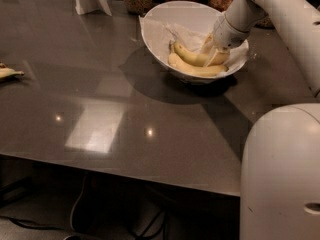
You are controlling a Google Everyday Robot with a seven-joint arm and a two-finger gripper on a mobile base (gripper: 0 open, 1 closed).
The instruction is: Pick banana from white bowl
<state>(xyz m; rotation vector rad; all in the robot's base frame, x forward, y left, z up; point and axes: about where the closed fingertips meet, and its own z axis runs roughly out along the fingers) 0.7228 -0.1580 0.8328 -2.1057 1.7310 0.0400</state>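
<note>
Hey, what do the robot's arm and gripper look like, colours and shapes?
The arm is a smooth white shell of thick rounded segments with a few small dark holes, narrowing to a cylindrical wrist. The gripper, down inside the white bowl, looks cream-coloured. No cables or markings show. A bulky rounded white body part fills the lower right.

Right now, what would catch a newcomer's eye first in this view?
The white bowl at the far side of the table, with the gripper down inside it on its right. The gripper is at the curved banana, which lies just behind a paler banana. A banana piece lies alone at the table's left edge.
</note>
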